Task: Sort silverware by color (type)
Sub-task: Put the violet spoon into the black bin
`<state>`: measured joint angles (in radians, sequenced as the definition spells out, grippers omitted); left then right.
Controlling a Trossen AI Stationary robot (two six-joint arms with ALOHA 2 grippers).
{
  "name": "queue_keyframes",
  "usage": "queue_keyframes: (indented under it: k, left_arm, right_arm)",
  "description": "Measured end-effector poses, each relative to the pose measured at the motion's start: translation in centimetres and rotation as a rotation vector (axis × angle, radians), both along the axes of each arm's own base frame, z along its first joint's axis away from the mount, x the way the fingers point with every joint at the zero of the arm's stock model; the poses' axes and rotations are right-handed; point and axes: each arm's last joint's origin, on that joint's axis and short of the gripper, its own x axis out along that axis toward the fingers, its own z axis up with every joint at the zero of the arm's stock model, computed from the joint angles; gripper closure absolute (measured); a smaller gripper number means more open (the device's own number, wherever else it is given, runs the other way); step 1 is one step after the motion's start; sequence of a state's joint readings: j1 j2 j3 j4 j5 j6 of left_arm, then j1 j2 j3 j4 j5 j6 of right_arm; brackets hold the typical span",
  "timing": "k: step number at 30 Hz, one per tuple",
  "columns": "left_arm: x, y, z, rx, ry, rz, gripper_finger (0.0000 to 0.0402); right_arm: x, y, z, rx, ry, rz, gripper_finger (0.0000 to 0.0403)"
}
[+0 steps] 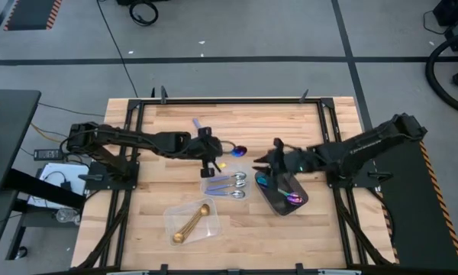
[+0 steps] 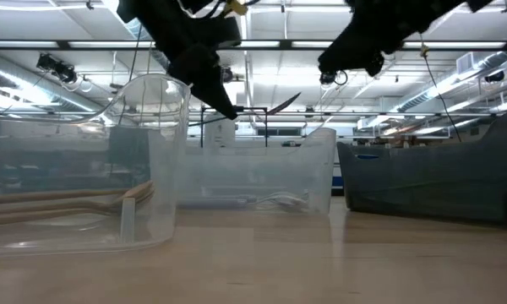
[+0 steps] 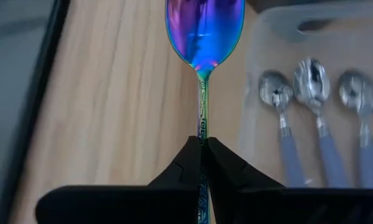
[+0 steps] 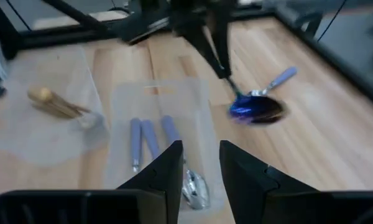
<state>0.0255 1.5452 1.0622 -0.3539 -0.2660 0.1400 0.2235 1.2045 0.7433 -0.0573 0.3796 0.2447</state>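
Observation:
My left gripper (image 1: 214, 162) is near the table's middle, shut on an iridescent purple-blue spoon (image 3: 204, 31) whose bowl (image 1: 239, 150) points toward the right arm. My right gripper (image 4: 199, 163) is open and hovers over the dark tray (image 1: 275, 208), where iridescent spoons (image 1: 292, 198) lie. Three silver spoons with bluish handles (image 3: 315, 93) lie in a clear container (image 1: 229, 186). Gold utensils (image 1: 189, 224) lie in another clear container nearer the front edge. One bluish-handled spoon (image 1: 200, 124) lies loose on the wood near the far edge. My left gripper pinches the iridescent spoon's slim handle (image 3: 202, 132) between its two fingertips, roughly at mid-length. The fingers (image 2: 213, 89) slant down toward the table's right and cross the handle at an angle. The spoon is lifted clear of the table, its bowl (image 2: 284, 103) reaching out ahead of the fingers.
The two clear containers (image 2: 152, 169) and the dark tray (image 2: 431, 177) stand close together in the table's middle and front. A black frame runs round the table edge (image 1: 214, 101). Bare wood lies along the far side and at the front right.

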Motion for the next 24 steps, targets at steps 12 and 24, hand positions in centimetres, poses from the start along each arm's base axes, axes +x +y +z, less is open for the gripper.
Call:
queue_keyframes:
  k: [12, 24]
  left_arm:
    - [1.3, -2.5, 0.5, 0.576, 0.082, -0.334, 0.0384]
    - [3.9, -1.7, -0.5, 0.87, 0.089, -0.401, 0.0384]
  right_arm:
    - [1.3, -8.0, 3.0, 0.515, -0.01, 0.031, 0.0248]
    - [2.0, -10.8, 0.8, 0.591, 0.082, -0.008, 0.0231]
